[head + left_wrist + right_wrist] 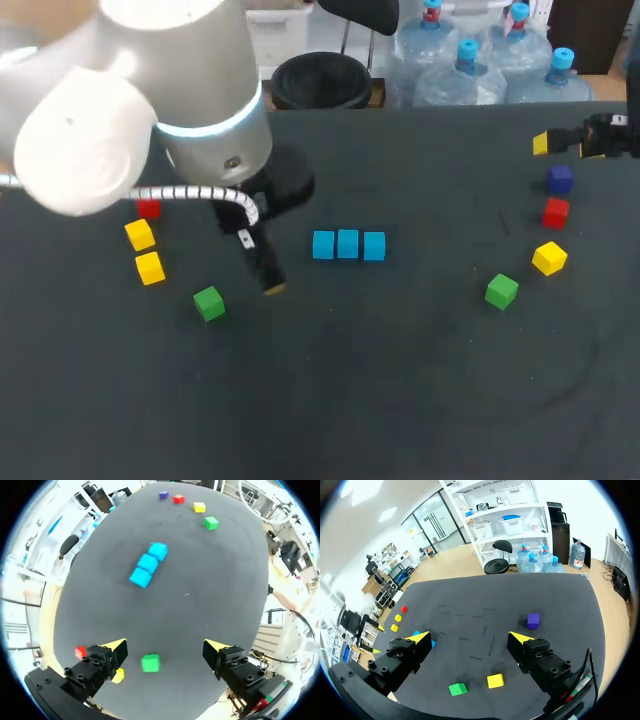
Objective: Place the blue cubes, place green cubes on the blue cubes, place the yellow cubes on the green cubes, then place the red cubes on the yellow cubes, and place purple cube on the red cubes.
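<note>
Three blue cubes (pixel 347 244) lie in a row at the table's middle. At the left are a red cube (pixel 149 208), two yellow cubes (pixel 140 234) (pixel 150 267) and a green cube (pixel 209 303). At the right are a purple cube (pixel 560 179), a red cube (pixel 556 212), a yellow cube (pixel 549 258) and a green cube (pixel 501 291). My left gripper (pixel 166 647) hangs open above the left green cube (pixel 150 663), which shows between its fingers, untouched. My right gripper (pixel 562 146) is open above the far right, behind the purple cube (pixel 533 620), holding nothing.
My left arm's large white body covers the table's far left corner in the head view. The near half of the dark table holds no objects. The right-hand red cube is hidden in the right wrist view.
</note>
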Robot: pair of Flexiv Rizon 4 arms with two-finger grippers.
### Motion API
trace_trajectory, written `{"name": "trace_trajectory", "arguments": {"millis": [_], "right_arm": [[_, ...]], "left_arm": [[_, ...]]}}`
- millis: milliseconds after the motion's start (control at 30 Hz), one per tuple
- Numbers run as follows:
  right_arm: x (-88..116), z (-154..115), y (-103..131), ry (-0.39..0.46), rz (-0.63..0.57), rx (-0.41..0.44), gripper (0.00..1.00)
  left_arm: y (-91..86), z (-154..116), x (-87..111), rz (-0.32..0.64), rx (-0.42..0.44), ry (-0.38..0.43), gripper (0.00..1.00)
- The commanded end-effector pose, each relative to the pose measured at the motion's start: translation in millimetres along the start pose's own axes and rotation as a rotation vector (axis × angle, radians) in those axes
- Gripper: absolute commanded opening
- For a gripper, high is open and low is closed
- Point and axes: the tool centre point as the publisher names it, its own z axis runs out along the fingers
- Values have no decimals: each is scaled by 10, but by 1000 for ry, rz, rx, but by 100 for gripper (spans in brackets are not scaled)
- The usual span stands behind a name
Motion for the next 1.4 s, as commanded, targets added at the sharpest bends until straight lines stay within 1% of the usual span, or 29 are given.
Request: {"name": "trace_trajectory", "arguments": {"millis": [33,67,500,567,633,667,733,1000,1167,1233,1300,1400], "right_arm": [[2,-5,3,0,0,2,100],[2,-5,3,0,0,2,100],[2,-5,3,0,0,2,100],[2,-5,3,0,0,2,100],[2,-5,3,0,0,2,100],[2,-5,3,0,0,2,100],[2,-5,3,0,0,2,100],[2,-5,3,0,0,2,100],[2,-5,3,0,0,2,100],[2,-5,3,0,0,2,100],[2,-5,3,0,0,2,100],[2,-5,3,0,0,2,100]], "left_arm": [[-17,56,3,41,4,-64,100],[-17,-4,-29,50,-18,-90,100],[-17,-4,-29,50,-18,-90,100],[-48,127,-119,43,-24,-40,100],[-33,218,-110,10,-8,-18,100],[-11,257,-82,-2,-8,0,100],[27,284,-4,-30,0,-2,100],[130,262,382,-84,-18,22,100],[129,315,584,-87,-15,40,100],[135,357,664,-69,2,46,100],[157,413,747,-75,19,59,100],[173,474,816,-77,25,74,100]]}}
